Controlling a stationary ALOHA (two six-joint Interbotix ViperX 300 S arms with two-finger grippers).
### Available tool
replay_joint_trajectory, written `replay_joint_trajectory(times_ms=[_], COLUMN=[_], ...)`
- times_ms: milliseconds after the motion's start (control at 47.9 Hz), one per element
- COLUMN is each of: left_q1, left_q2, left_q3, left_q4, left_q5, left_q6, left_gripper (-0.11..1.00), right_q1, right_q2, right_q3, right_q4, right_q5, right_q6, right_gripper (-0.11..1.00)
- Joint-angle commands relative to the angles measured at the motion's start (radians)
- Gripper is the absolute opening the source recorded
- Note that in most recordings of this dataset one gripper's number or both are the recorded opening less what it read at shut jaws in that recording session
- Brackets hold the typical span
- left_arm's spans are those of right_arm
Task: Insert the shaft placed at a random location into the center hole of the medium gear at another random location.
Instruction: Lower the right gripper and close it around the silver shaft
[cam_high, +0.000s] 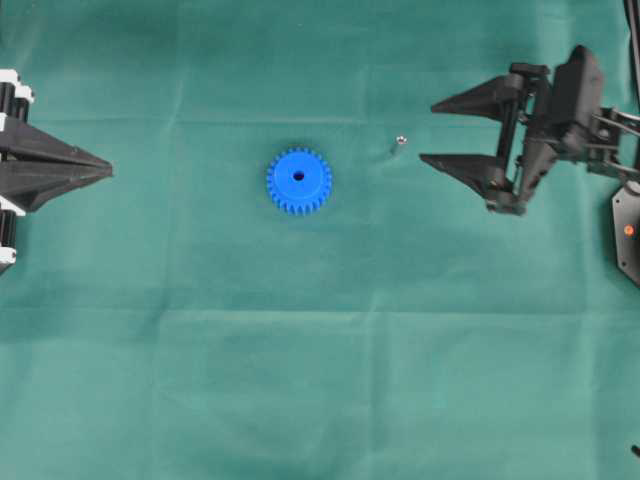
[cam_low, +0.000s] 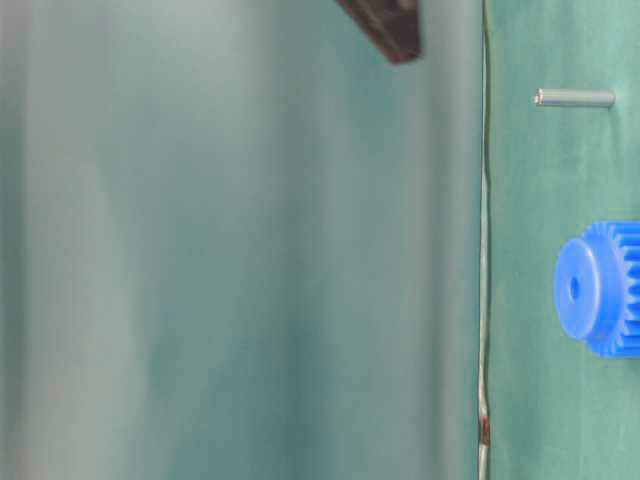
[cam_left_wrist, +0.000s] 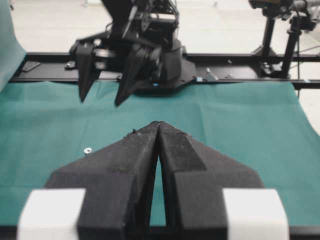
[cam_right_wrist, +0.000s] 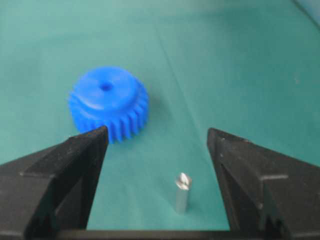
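The blue medium gear (cam_high: 299, 181) lies flat on the green cloth, its dark center hole (cam_high: 298, 176) facing up. It also shows in the right wrist view (cam_right_wrist: 108, 102) and the table-level view (cam_low: 600, 288). The shaft (cam_high: 398, 142), a small silvery pin, stands upright on the cloth to the gear's right; it shows in the right wrist view (cam_right_wrist: 182, 193), the table-level view (cam_low: 574, 97) and the left wrist view (cam_left_wrist: 87, 150). My right gripper (cam_high: 430, 132) is open and empty, with the pin between and ahead of its fingers. My left gripper (cam_high: 108, 170) is shut and empty at the far left.
The green cloth (cam_high: 320, 350) covers the table. The right arm's base with an orange dot (cam_high: 628, 230) sits at the right edge. A black rail and camera stands (cam_left_wrist: 280, 30) lie beyond the cloth's far edge.
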Motion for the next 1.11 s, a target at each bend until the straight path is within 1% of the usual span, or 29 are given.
replay_joint_trajectory(times_ms=[0, 125, 272, 480, 689, 836, 898, 961, 1003, 1086], left_q1=[-0.002, -0.002, 0.000, -0.002, 0.000, -0.002, -0.002, 0.000, -0.002, 0.000], left_q2=[0.006, 0.006, 0.008, 0.009, 0.009, 0.009, 0.009, 0.009, 0.008, 0.009], left_q3=[-0.026, -0.026, -0.026, -0.025, -0.025, -0.025, -0.023, -0.025, -0.025, -0.025], left_q4=[0.003, 0.003, 0.002, 0.003, 0.002, 0.002, 0.003, 0.002, 0.002, 0.002], left_q5=[-0.006, -0.006, -0.006, -0.006, -0.006, -0.003, -0.002, 0.002, 0.000, 0.000], left_q6=[-0.002, -0.002, -0.002, -0.002, -0.002, -0.002, -0.002, -0.002, -0.002, -0.002], left_gripper=[0.00, 0.00, 0.00, 0.00, 0.00, 0.00, 0.00, 0.00, 0.00, 0.00], right_q1=[-0.011, -0.021, -0.034, -0.041, -0.041, -0.041, -0.041, -0.041, -0.041, -0.041], right_q2=[0.064, 0.149, 0.227, 0.311, 0.337, 0.337, 0.337, 0.337, 0.337, 0.337], right_q3=[-0.028, -0.046, -0.072, -0.100, -0.109, -0.104, -0.101, -0.101, -0.101, -0.101], right_q4=[0.008, 0.021, 0.023, 0.028, 0.028, 0.028, 0.031, 0.032, 0.031, 0.028], right_q5=[-0.055, -0.092, -0.126, -0.135, -0.137, -0.137, -0.132, -0.129, -0.126, -0.120], right_q6=[-0.020, -0.020, -0.020, -0.020, -0.020, -0.020, -0.020, -0.020, -0.021, -0.021], right_gripper=[0.84, 0.84, 0.84, 0.84, 0.83, 0.79, 0.75, 0.68, 0.60, 0.38])
